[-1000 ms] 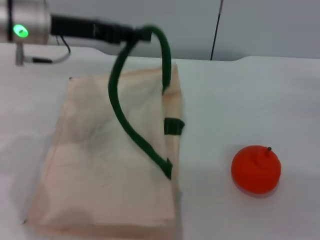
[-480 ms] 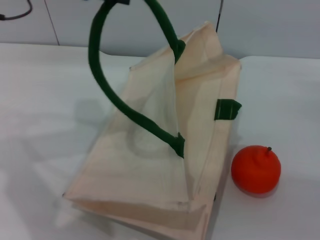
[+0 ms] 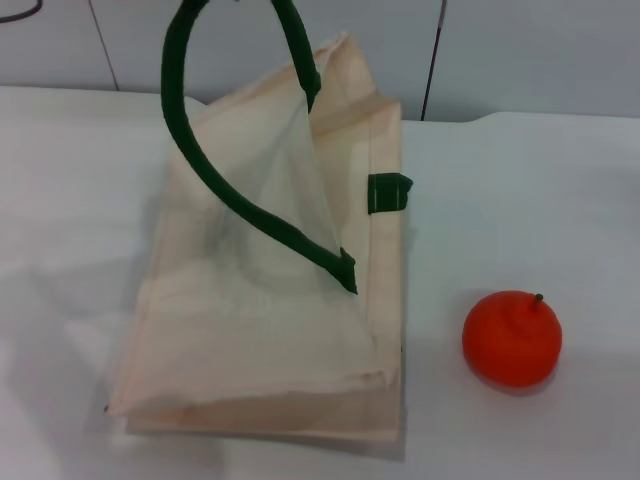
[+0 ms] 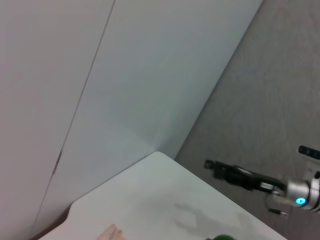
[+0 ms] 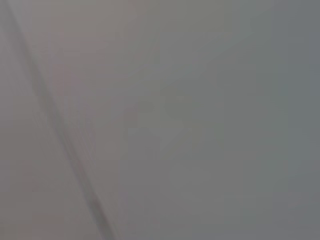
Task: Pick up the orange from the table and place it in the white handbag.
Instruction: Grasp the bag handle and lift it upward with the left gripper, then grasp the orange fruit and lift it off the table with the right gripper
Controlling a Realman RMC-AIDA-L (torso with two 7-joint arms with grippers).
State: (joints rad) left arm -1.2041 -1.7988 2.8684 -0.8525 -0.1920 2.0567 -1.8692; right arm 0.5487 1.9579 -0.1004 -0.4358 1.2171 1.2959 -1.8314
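The orange (image 3: 511, 338), round, firm and probably smooth-skinned, sits free on the table (image 3: 560, 200) beside the limp handbag (image 3: 270, 330); grip across its middle; neither gripper's state can be told.

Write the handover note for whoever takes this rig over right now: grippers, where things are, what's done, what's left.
Left gripper: out of the head view, above its top edge, where the green handle runs out of view; it cannot be seen whether it grips the handle.
Right gripper: seen far off in the left wrist view, past the table's edge, holding nothing.
White handbag: on the table, its near side raised by the handle so the mouth gapes.
Orange: on the table to the bag's right, apart from it, stem up.
Done: bag lifted open. Left: pick up the orange and put it in the bag.
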